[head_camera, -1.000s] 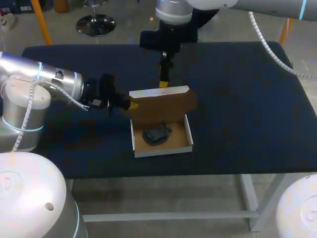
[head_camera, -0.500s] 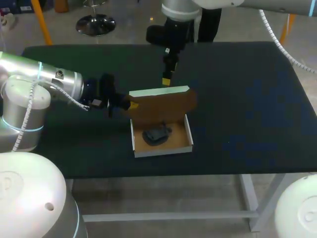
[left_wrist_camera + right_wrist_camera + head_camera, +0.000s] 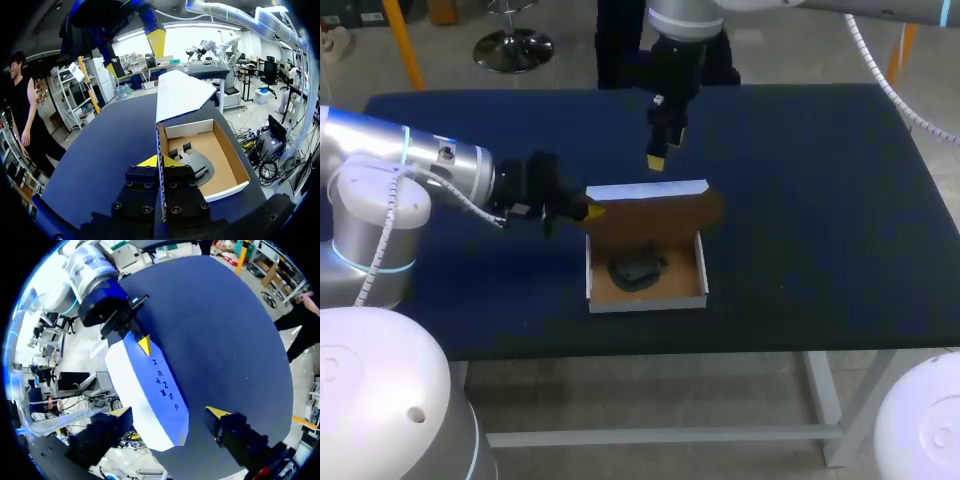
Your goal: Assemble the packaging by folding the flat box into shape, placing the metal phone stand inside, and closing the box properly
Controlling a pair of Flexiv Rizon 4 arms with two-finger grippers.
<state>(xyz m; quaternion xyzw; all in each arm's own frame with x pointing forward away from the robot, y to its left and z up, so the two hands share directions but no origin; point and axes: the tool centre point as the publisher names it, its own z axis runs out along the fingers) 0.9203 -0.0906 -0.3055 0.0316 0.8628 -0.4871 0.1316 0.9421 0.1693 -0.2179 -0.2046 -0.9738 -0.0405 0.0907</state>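
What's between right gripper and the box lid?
Nothing visible. The right gripper hangs open above the raised lid, clear air between them. The left gripper clamps the side wall of the box at the lid's end, out of that path.

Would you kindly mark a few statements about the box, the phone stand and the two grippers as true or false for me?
1. The phone stand lies inside the box. True.
2. The lid is folded down flat and the box is closed. False: the lid stands raised at the box's back edge, and the inside is open to view.
3. The left gripper pinches the box's left edge between its fingers. True.
4. The right gripper is shut on the lid. False: its fingers are spread wide and it hovers above the lid, not touching it.
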